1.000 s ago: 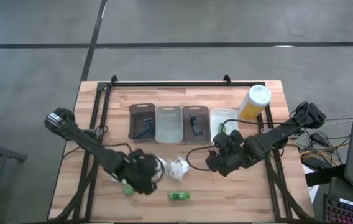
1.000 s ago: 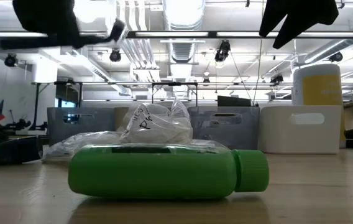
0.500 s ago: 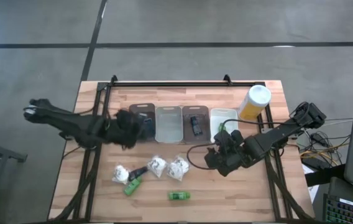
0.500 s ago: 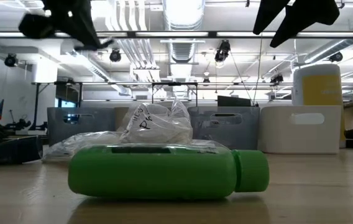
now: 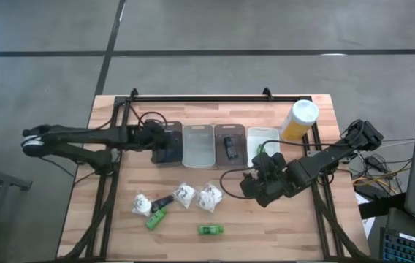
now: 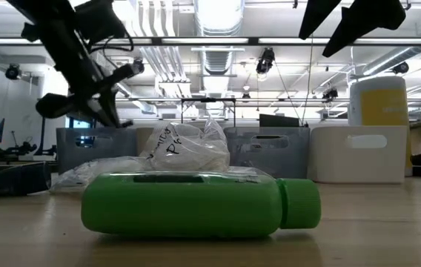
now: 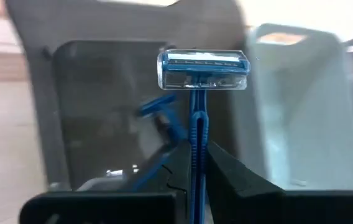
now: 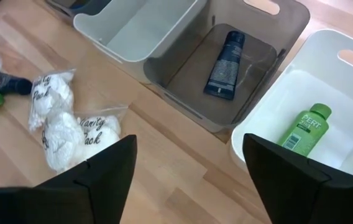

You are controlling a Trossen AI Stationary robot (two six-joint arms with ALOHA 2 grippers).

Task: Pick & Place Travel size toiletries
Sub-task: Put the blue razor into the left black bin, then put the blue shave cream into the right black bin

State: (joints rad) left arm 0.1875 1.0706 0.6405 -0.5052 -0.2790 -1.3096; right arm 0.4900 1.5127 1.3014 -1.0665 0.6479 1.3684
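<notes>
Blue razor point(image 7: 194, 118): your left gripper point(image 7: 192, 165) pinches its handle, head up, above the dark tray point(image 5: 166, 142), where another razor point(image 7: 161, 114) lies. Your right gripper point(image 8: 189, 168) hangs spread wide and empty. You can read "PERT" on the green bottle point(image 8: 305, 126) in the white tray point(image 8: 341, 74), "Vanity Pack" on a bag point(image 8: 80, 132).

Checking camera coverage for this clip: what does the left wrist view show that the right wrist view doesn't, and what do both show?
Left wrist only: the left gripper shut on a blue razor, above the dark tray holding another razor.
Right wrist only: the open right gripper, a black tube, a green bottle in the white tray, and wrapped packs.
Both: the clear tray.
</notes>
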